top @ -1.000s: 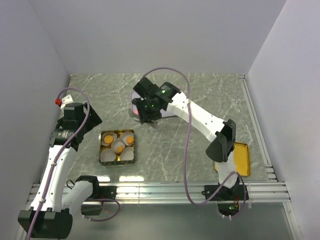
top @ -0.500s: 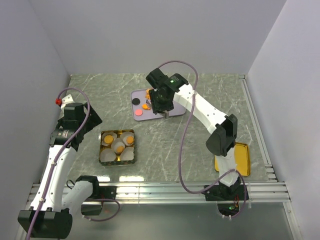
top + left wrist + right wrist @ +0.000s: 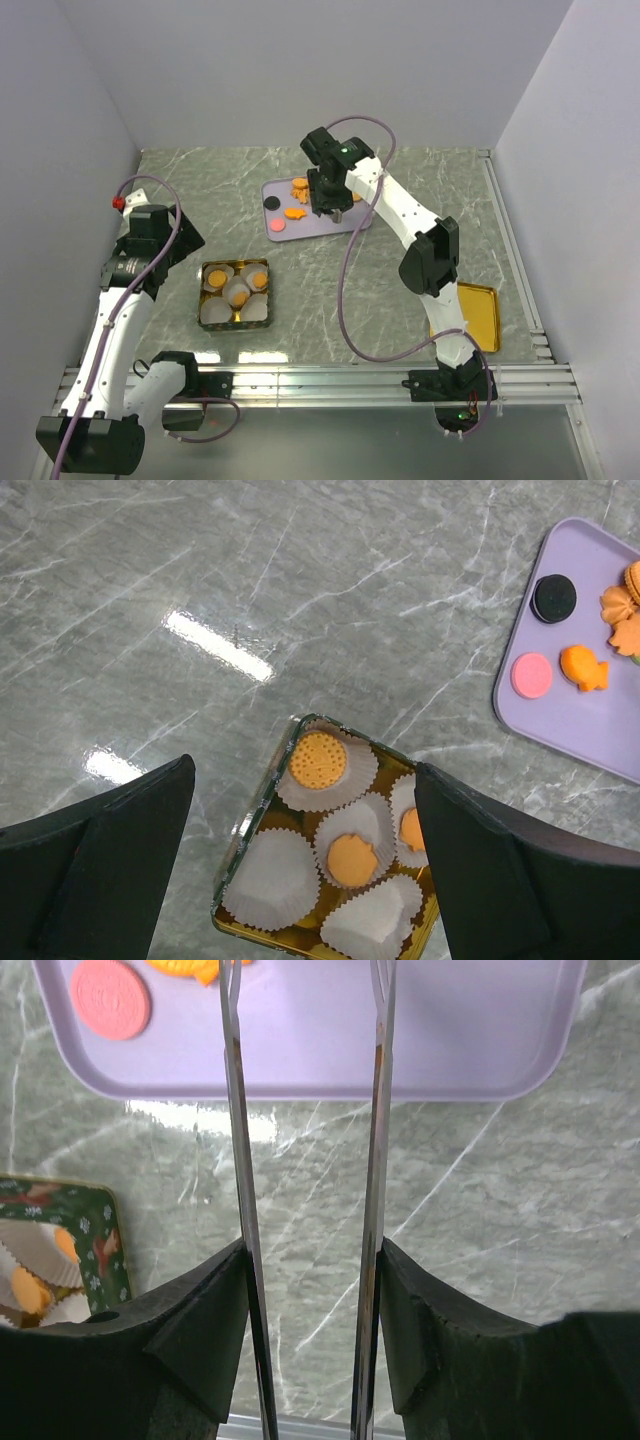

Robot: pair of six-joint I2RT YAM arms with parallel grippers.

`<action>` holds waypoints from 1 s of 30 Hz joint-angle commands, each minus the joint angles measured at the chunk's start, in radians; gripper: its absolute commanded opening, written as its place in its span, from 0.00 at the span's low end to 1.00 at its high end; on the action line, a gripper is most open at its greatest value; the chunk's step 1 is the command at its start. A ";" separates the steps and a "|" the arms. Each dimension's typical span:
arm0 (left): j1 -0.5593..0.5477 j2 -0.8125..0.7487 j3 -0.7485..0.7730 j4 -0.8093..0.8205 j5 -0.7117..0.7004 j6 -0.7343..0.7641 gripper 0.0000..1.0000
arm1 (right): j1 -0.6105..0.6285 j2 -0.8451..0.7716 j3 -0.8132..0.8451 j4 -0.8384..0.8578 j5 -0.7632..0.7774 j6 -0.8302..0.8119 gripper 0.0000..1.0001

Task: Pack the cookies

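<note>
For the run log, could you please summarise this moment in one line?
right hand open over lavender flat tray | left hand open near gold square tin

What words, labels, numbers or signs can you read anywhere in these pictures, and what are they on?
No readable text in any view.
Pink round cookie on the purple plastic tray: embossed marks, too blurred to read.
Gold square tin, green decorated rim: snowflakes and small pictures only, no letters that can be made out.

cookies on lilac tray, some in cups
</note>
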 commanded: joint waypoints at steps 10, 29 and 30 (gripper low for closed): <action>0.008 0.019 0.005 0.012 0.001 0.005 0.97 | -0.062 0.079 0.126 0.057 -0.001 0.012 0.59; 0.012 0.044 0.008 0.011 0.007 0.006 0.95 | -0.093 0.165 0.164 0.117 -0.060 0.034 0.59; 0.012 0.044 0.008 0.011 0.007 0.006 0.95 | -0.094 0.168 0.164 0.119 -0.060 0.034 0.59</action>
